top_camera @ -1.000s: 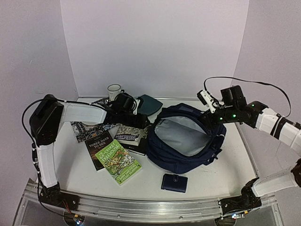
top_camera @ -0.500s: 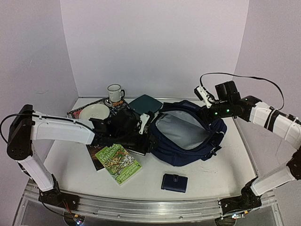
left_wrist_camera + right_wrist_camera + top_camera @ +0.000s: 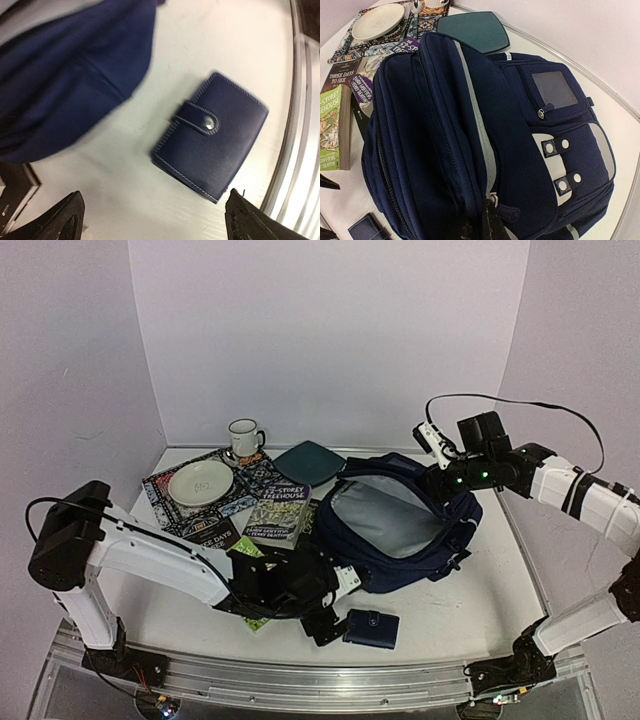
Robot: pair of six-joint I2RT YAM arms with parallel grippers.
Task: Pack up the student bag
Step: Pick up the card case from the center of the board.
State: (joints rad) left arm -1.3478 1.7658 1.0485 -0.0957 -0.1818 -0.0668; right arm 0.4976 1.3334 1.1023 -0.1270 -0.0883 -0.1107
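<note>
Nearby, left pincer (image 3: 152, 202) gapes above stitched rectangular wallet (image 3: 212, 137) by surface's (image 3: 210, 45) metal edge (image 3: 300, 130); right pincer (image 3: 438, 487) clamps woven student bag (image 3: 445, 150).

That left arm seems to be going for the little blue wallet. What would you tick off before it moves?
1. Left pincer open: ok, jaws wide.
2. Small navy snap wallet lying flat, snapped shut: ok.
3. Wallet inside the pincer: not ok, it lies ahead of it, untouched.
4. Wallet apart from the navy-blue fabric backpack: ok, bare table between.
5. Backpack mouth open: ok, grey lining shows.
6. Right pincer gripping the backpack's rim: ok, shut on it.
</note>
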